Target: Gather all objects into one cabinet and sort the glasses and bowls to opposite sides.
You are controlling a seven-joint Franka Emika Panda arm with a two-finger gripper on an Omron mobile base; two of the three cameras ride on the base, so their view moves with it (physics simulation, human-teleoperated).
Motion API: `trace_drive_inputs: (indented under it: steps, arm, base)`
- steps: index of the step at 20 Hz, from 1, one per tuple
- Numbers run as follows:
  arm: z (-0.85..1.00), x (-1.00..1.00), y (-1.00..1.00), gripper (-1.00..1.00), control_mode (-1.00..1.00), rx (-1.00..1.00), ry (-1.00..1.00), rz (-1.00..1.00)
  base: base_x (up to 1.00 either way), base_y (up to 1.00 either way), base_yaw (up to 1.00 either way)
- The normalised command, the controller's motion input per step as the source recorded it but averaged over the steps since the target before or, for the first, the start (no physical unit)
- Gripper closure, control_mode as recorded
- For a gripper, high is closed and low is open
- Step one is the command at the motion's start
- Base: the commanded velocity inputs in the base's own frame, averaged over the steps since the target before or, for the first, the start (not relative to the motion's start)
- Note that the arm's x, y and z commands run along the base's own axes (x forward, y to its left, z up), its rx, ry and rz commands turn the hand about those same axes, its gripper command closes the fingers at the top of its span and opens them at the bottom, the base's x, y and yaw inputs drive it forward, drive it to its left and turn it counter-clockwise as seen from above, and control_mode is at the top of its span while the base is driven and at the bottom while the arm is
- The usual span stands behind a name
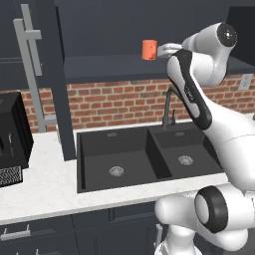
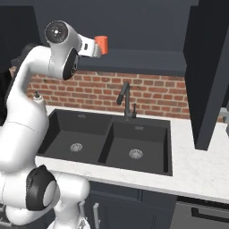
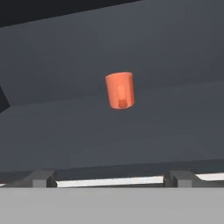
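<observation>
Tumbler (image 3: pixel 120 90), plain orange, stands upright on the flat dark shelf board (image 3: pixel 131 131) of the open charcoal cabinet (image 1: pixel 99 30), straight ahead of the claw (image 3: pixel 112 178) and apart from it. Nothing sits between the two dark fingertips (image 3: pixel 41 178), which stand wide at the lower edge of the hand view, holding nothing. From the left base view the tumbler (image 1: pixel 149 50) is just beyond the raised white hand; from the right base view the tumbler (image 2: pixel 101 44) sits at the hand's far end. Well below the claw lie the black double sink (image 1: pixel 144 159), its dark faucet (image 2: pixel 126 100) and the pale tabletop (image 1: pixel 45 189).
</observation>
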Motion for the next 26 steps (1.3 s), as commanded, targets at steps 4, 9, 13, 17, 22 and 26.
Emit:
trace_drive_inputs:
  steps: [4, 9, 13, 17, 22, 26]
  arm:
    - [0.04, 0.36, 0.0, -1.0, -1.0, 0.0, 0.0, 0.0]
    - [0.0, 0.38, 0.0, -1.0, -1.0, 0.0, 0.01, 0.0]
    - [0.0, 0.44, -0.05, -1.0, -1.0, 0.0, 0.02, 0.0]
    - [0.0, 0.49, -0.1, -1.0, -1.0, 0.0, 0.03, 0.0]
    - [-0.04, 0.47, -0.05, -1.0, -1.0, 0.0, 0.05, 0.0]
    - [-0.16, 0.38, 0.0, -1.0, -1.0, 0.0, 0.06, 0.0]
  base:
    - [0.0, 0.0, 0.0]
    - [0.0, 0.0, 0.0]
    - [0.0, 0.0, 0.0]
    - [0.0, 0.0, 0.0]
    - [0.0, 0.0, 0.0]
    - [0.0, 0.0, 0.0]
